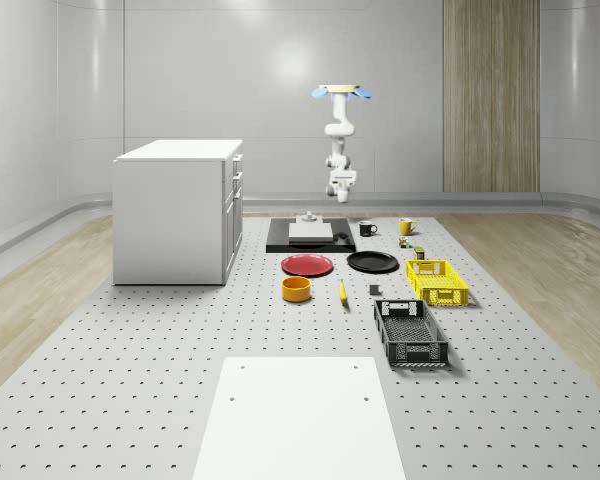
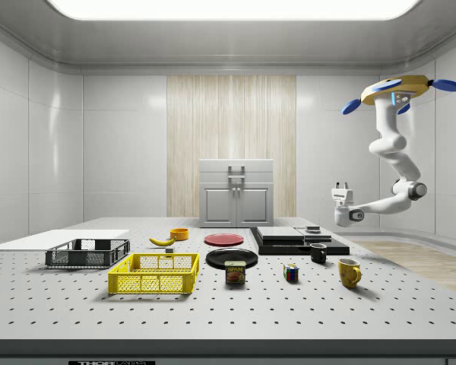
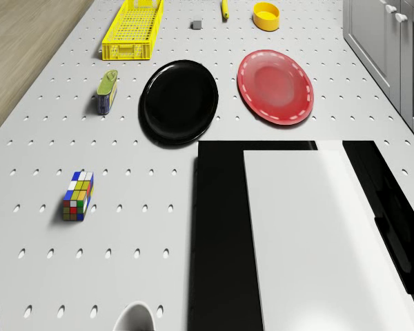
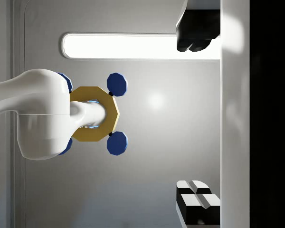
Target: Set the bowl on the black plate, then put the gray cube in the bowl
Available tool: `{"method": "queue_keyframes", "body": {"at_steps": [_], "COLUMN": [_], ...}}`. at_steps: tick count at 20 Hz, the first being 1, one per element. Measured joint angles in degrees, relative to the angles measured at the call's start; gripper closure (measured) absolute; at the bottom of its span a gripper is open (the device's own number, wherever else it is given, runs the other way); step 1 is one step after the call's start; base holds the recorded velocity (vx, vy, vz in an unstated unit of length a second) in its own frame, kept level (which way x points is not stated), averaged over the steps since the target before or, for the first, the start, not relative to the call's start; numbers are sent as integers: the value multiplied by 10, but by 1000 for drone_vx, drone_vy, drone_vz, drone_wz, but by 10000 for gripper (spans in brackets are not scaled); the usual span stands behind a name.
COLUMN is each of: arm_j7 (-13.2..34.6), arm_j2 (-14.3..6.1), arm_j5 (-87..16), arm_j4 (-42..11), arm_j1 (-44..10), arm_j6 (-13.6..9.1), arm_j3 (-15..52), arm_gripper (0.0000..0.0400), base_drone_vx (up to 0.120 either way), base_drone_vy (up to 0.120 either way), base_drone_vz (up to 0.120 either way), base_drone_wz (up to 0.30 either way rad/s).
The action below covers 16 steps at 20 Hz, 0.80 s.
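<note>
The orange-yellow bowl (image 1: pixel 296 288) (image 3: pixel 266 15) (image 2: pixel 179 233) stands on the table near the red plate (image 1: pixel 307 264) (image 3: pixel 274 87). Beside the red plate lies the bare black plate (image 1: pixel 372 262) (image 3: pixel 179 101) (image 2: pixel 231 257). The small gray cube (image 1: pixel 374 291) (image 3: pixel 196 24) rests between a banana (image 1: pixel 342 291) and the yellow basket (image 1: pixel 437 282). The drone (image 1: pixel 342 92) (image 2: pixel 399 90) hovers high over the table's far end, near the mugs. Its arm curls down and back up. The gripper (image 2: pixel 340 185) (image 1: pixel 342 178) (image 4: pixel 195 118) points upward, open and empty, well above the small things on the table.
A black slab carrying a white block (image 1: pixel 310 234) (image 3: pixel 317 234) lies under the drone. Nearby are a black mug (image 1: pixel 367 228), yellow mug (image 1: pixel 406 226), Rubik's cube (image 3: pixel 78 195), meat can (image 3: pixel 107 92), black basket (image 1: pixel 410 333) and white cabinet (image 1: pixel 180 210).
</note>
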Motion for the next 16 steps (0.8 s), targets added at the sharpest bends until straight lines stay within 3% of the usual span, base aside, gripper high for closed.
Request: {"method": "queue_keyframes", "body": {"at_steps": [16], "arm_j7": [0], "arm_j2": [-4], "arm_j5": [-1], "arm_j4": [-3], "arm_j1": [-1], "arm_j6": [6], "arm_j3": [2], "arm_gripper": [0], "base_drone_vx": [120], "base_drone_vy": [-120], "base_drone_vz": [0], "base_drone_wz": [0]}}
